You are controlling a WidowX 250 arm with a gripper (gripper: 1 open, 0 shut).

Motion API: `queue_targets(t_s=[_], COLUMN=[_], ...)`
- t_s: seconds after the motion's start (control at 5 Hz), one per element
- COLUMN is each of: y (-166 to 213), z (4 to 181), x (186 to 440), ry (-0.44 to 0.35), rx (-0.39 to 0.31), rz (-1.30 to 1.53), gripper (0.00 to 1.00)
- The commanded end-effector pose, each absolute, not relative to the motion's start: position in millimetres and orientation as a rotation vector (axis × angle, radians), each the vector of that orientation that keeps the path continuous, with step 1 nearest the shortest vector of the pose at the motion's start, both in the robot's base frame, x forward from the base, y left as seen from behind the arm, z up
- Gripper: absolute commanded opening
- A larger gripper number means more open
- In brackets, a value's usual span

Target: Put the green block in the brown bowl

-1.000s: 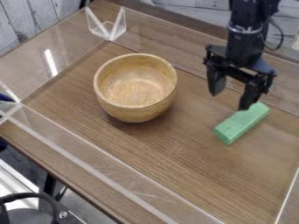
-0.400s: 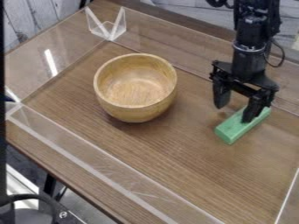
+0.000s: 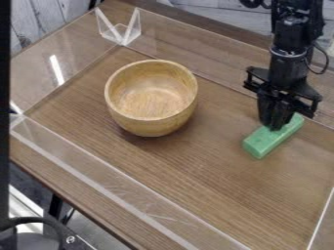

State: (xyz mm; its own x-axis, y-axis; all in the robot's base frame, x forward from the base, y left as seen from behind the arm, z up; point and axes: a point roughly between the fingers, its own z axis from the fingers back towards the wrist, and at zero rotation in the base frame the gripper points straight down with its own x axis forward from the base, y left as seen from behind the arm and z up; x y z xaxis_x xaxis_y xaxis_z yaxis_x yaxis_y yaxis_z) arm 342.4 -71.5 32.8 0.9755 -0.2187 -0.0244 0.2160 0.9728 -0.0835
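Note:
The green block (image 3: pixel 265 143) lies on the wooden table at the right, its long axis running toward the back right. My gripper (image 3: pixel 280 121) points straight down over the block's far end, its black fingers (image 3: pixel 269 109) drawn in against the block's sides. The block rests on the table. The brown bowl (image 3: pixel 146 123), round, thick-walled and holding nothing, stands to the left of the gripper, well apart from it.
A low clear plastic wall (image 3: pixel 78 166) runs along the table's front and left edges. A small clear folded stand (image 3: pixel 117 25) sits at the back left. Dark cables and equipment show behind the arm at the back right.
The gripper came down and a little to the right onto the block's far end. Its fingers, spread wide before, have closed in on the block. The block has shifted slightly and the bowl has not moved.

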Motion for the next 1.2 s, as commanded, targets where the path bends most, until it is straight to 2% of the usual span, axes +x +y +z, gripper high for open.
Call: queue_targets(t_s=[0.0,0.2,0.4,0.6,0.8,1.0], y=[-67.2,-60.8,-49.6,-46.4,-49.6,-52.0], z=[52.0,79.1,113.6,123.0,115.6,102.0], x=[342.5,338.2,332.5,332.9,335.4,338.5], ry=[-0.012,-0.062,-0.128,-0.142,-0.132,-0.108], rx=[-0.08,-0.077,-0.072,-0.069,-0.075,-0.079], rz=[-0.217,-0.21,-0.193,-0.189,-0.202,-0.205], gripper=[0.0,0.0,0.0,0.0,1.0,1.0])
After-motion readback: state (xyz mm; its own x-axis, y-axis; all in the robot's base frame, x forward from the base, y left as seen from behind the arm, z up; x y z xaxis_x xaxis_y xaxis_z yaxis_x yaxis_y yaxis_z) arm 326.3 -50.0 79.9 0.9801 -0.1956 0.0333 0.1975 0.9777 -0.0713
